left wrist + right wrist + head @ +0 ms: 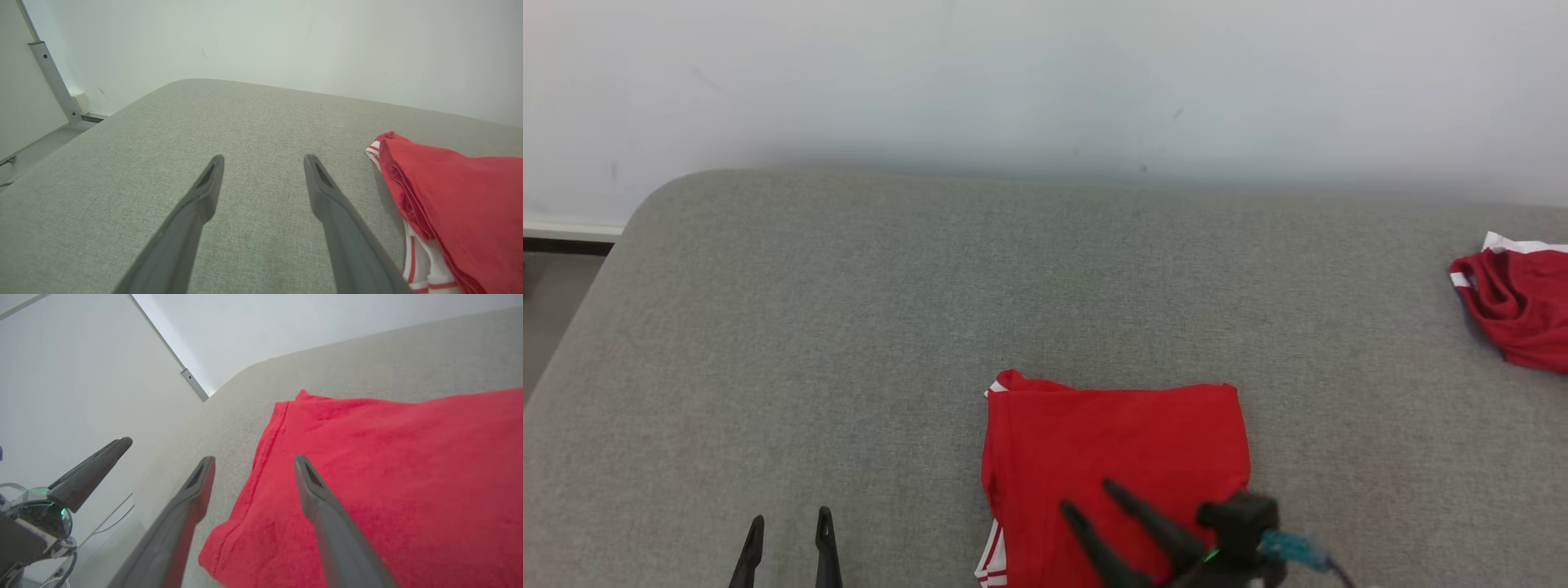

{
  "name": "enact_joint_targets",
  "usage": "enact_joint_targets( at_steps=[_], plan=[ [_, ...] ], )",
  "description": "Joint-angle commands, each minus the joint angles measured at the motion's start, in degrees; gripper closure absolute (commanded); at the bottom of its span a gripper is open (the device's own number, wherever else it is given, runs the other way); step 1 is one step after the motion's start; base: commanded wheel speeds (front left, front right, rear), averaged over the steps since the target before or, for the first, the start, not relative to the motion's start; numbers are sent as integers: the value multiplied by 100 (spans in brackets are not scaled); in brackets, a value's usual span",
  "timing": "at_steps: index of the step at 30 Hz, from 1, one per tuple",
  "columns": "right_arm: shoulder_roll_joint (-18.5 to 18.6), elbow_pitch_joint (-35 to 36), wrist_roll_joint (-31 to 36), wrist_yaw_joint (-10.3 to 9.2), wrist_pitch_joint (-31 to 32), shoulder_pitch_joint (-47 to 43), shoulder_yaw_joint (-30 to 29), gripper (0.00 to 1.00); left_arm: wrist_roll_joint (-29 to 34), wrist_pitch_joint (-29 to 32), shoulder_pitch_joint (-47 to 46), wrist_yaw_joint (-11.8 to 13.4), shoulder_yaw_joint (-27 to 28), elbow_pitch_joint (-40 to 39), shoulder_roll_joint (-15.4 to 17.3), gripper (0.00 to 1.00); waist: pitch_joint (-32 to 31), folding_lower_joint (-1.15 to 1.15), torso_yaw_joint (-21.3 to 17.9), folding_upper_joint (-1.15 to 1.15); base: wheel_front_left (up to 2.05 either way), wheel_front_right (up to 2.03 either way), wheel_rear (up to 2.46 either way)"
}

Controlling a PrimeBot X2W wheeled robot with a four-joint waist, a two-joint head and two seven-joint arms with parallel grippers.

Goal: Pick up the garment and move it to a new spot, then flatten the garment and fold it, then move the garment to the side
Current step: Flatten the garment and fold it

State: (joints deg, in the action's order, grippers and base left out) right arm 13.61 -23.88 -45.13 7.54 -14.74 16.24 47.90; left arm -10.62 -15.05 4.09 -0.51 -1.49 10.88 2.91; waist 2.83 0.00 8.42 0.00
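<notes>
The garment (pixel 1115 457) is a red piece with white stripes at its hem, folded into a neat rectangle on the grey fabric surface (pixel 849 327). My right gripper (pixel 1088 496) hovers open over its near left part with nothing between the fingers. In the right wrist view this gripper (pixel 254 460) straddles the left edge of the garment (pixel 388 457), one finger over red cloth and one over grey fabric. My left gripper (pixel 791 517) stands open and empty above bare fabric to the left. In its own view the left gripper (pixel 263 160) has the garment (pixel 457 196) at its right.
A second red garment with white trim (pixel 1515 306) lies crumpled at the far right edge. A pale wall (pixel 1045 73) runs along the back of the surface. The surface's rounded left corner drops to the floor (pixel 547 302). A finger (pixel 94 465) of my left gripper shows in the right wrist view.
</notes>
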Motion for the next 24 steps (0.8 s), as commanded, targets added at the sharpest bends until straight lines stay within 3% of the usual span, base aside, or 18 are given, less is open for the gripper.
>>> enact_joint_targets(
  at_steps=[1,8,9,13,24],
  plan=[
    [48,119,119,-16,-45,-21,-319,0,23,-15,58,-9,34,3,-6,0,-57,0,-105,0,0,0,0],
    [-155,909,1023,-15,-44,-594,-2359,0,119,-15,153,-22,130,-87,-6,0,-136,0,-387,0,0,0,0],
    [-155,909,1023,-15,-44,-594,-2359,0,119,-15,153,-22,130,-87,-6,0,-136,0,-387,0,0,0,0],
    [-347,1329,1683,-15,-36,-1053,-3419,0,199,-15,161,-24,194,-134,-5,0,-185,0,-593,0,0,0,0],
    [-816,1929,2751,-15,-35,-1936,-4533,0,309,-15,193,4,255,-266,-6,0,-238,0,-855,0,0,0,0]
  ],
)
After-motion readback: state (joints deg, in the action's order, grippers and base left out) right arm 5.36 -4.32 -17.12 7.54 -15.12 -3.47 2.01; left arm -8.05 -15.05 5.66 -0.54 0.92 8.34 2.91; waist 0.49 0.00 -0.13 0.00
